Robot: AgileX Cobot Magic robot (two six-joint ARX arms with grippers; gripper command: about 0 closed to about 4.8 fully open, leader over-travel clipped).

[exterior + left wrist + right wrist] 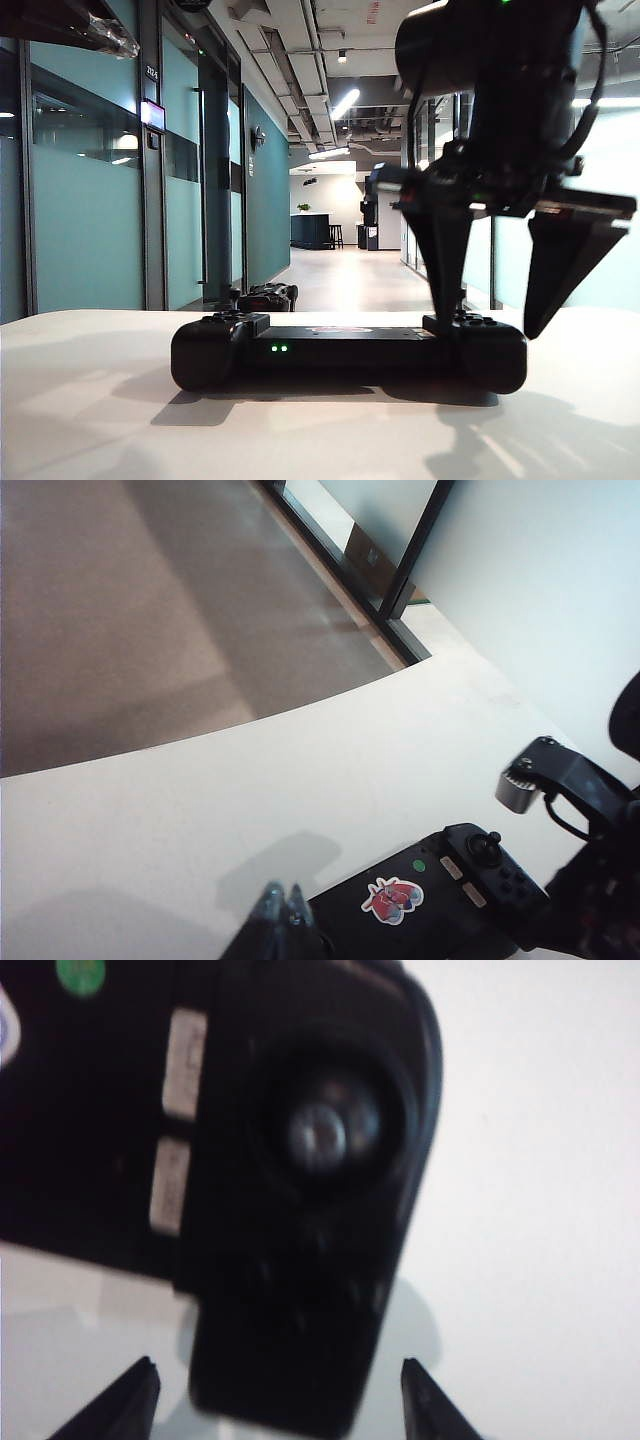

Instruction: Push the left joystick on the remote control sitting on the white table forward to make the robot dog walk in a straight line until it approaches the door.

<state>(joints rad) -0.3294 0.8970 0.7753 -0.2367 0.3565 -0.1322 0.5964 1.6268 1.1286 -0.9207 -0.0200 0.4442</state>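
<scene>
While the left gripper (283, 908) looks clenched, the right gripper (495, 325), jaws spread, straddles the remote control (345, 350).

A broad, flat, matte white tabletop (90, 420) is seen, plain and unmarked, with a curved far edge visible in the left wrist view. A single wide black handheld remote control (345, 350) is laid flat on it, near the middle, long side across the exterior view. Two small green lights are lit on its flat middle bar. Bulky rounded ends are rested on the surface. Soft shadows are cast on the white beneath and beside it.
</scene>
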